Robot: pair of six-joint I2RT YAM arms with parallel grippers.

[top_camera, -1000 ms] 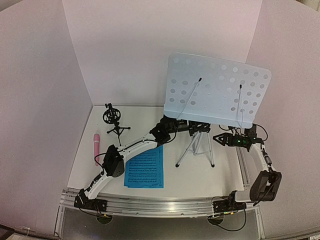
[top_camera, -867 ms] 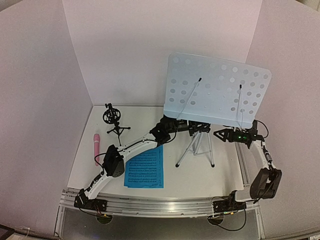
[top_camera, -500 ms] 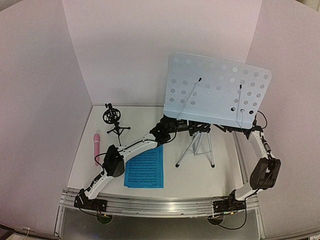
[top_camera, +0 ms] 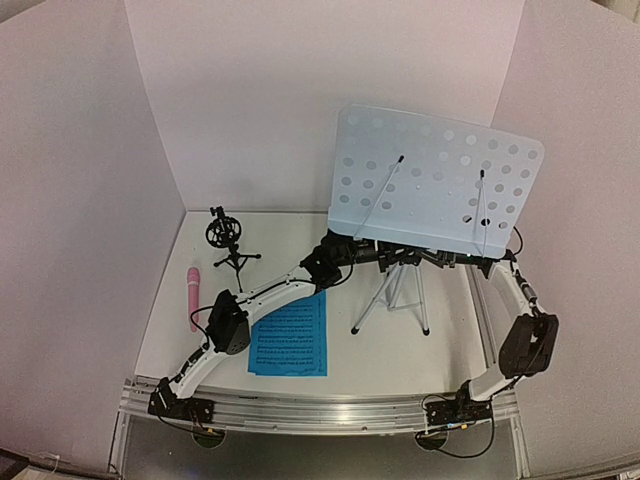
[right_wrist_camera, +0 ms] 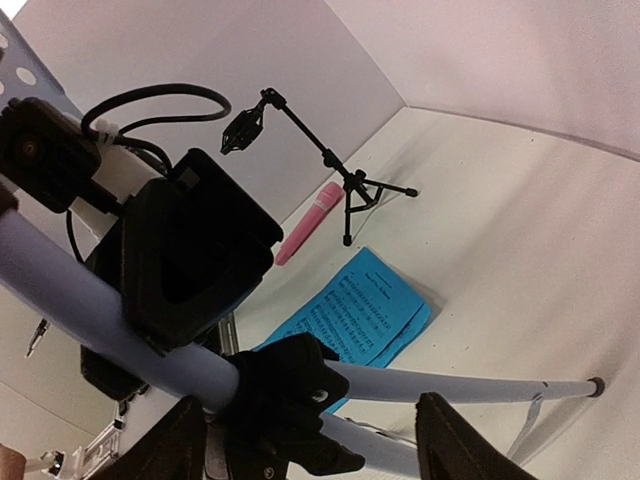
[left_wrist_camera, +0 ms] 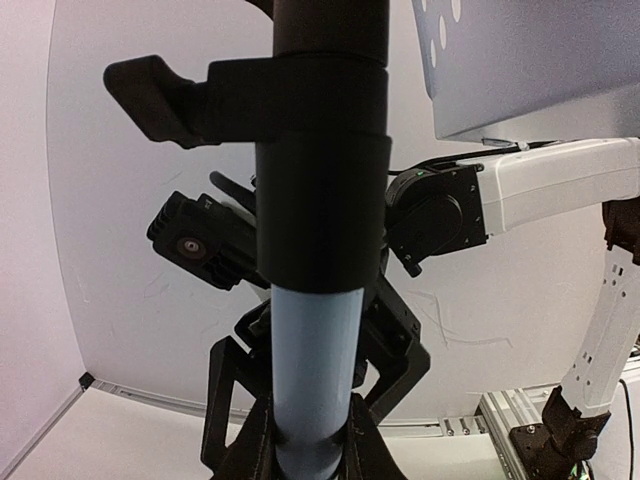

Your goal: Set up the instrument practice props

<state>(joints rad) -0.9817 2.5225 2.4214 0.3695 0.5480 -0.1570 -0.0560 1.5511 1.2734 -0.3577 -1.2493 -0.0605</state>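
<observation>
Music stand (top_camera: 438, 180), worktop's right half: upright pole (left_wrist_camera: 312, 370) clenched by left gripper (left_wrist_camera: 310, 452). Right gripper (right_wrist_camera: 320, 445), fingers parted, straddles leg collar (right_wrist_camera: 285, 395) from the right-edge side.

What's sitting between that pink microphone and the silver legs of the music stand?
In the top view: blue sheet-music pages flat on the table, with the left arm reaching across.
</observation>
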